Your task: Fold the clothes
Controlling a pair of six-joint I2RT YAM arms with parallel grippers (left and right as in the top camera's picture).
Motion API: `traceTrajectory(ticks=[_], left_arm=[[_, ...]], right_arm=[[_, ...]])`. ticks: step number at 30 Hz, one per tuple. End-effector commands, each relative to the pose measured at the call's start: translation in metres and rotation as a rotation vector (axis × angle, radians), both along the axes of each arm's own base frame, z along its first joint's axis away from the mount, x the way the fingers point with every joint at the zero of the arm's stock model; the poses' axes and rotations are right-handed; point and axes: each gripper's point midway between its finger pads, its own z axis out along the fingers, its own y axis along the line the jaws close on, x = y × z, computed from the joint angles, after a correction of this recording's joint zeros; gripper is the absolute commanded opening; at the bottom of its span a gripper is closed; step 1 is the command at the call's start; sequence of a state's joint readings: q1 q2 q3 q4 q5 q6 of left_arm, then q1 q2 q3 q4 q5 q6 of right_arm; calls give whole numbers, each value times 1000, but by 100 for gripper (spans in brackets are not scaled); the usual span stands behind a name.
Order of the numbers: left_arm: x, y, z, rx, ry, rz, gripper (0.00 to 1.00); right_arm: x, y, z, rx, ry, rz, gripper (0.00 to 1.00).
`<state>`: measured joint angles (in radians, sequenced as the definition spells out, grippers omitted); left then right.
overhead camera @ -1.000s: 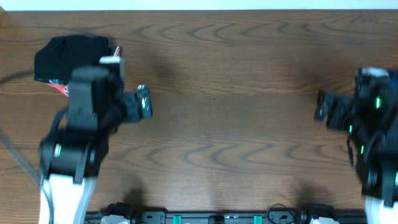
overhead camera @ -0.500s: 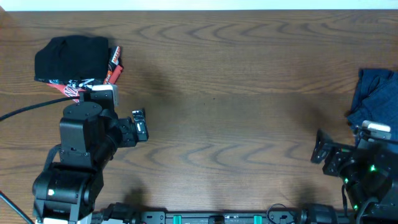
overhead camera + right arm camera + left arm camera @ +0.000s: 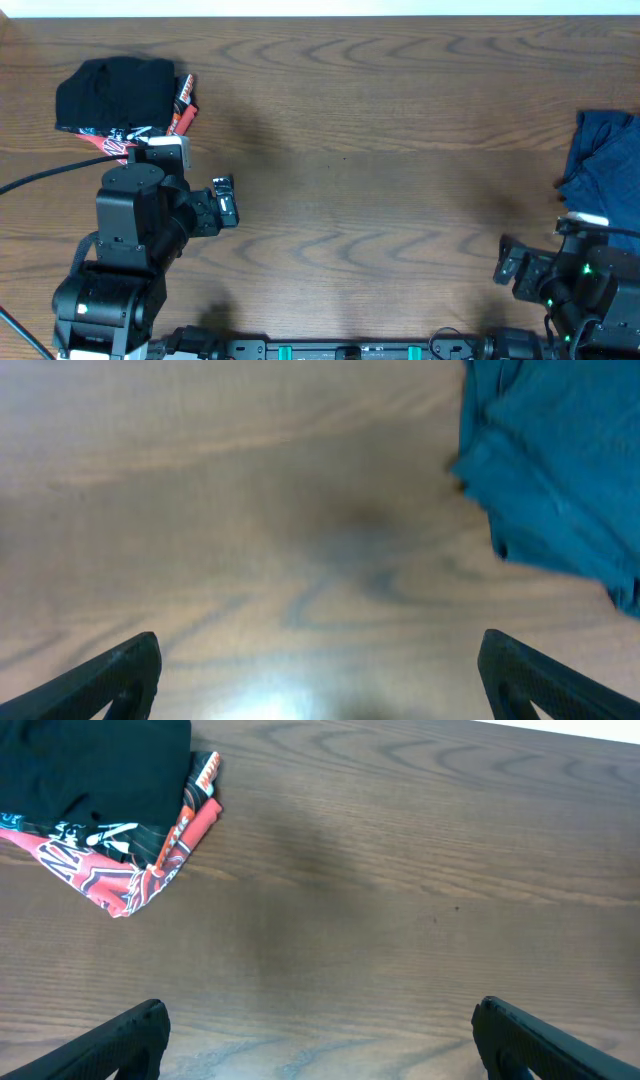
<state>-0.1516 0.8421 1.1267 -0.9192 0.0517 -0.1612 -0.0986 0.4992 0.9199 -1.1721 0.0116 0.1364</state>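
Altogether three garments lie in view. A folded plain black fabric shirt (image 3: 113,92) sits at the far left corner of the table. A red-and-black printed garment (image 3: 120,870) lies under it, peeking out along its near and right edges. A crumpled dark blue garment (image 3: 606,160) lies alone at the right edge, well apart from the other two.

There are two arms and several black cables (image 3: 40,178), at the left and the right. The surface is a brown wood-grain table (image 3: 380,120), bare through its middle. A pale strip runs along the far edge, and nothing more of the room shows.

The black shirt forms a rough rectangle with its long axis running left to right. The printed piece follows the same line, with one red corner pointing towards the near side. The blue garment is cut off by the frame, so its long axis cannot be told.

The left gripper (image 3: 226,200) hangs just near of the stacked pair, jaws spread wide with nothing between them. The right gripper (image 3: 320,675) hovers near the blue cloth, jaws likewise wide apart and holding nothing.
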Motion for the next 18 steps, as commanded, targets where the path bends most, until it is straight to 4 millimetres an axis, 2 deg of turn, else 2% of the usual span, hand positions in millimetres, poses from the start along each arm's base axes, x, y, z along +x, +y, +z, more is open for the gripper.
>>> traceTrajectory(ticks=[1, 4, 7, 18], left_arm=[[-1, 2, -3, -1, 9, 17, 98], [-1, 2, -3, -1, 9, 17, 98], [-1, 2, -3, 0, 9, 17, 98], [-1, 2, -3, -1, 9, 17, 98]], right_arm=[[10, 2, 9, -54, -53, 63, 99], [22, 5, 21, -136, -140, 151, 99], [29, 3, 24, -157, -214, 147, 99], [46, 12, 7, -189, -552, 183, 99]])
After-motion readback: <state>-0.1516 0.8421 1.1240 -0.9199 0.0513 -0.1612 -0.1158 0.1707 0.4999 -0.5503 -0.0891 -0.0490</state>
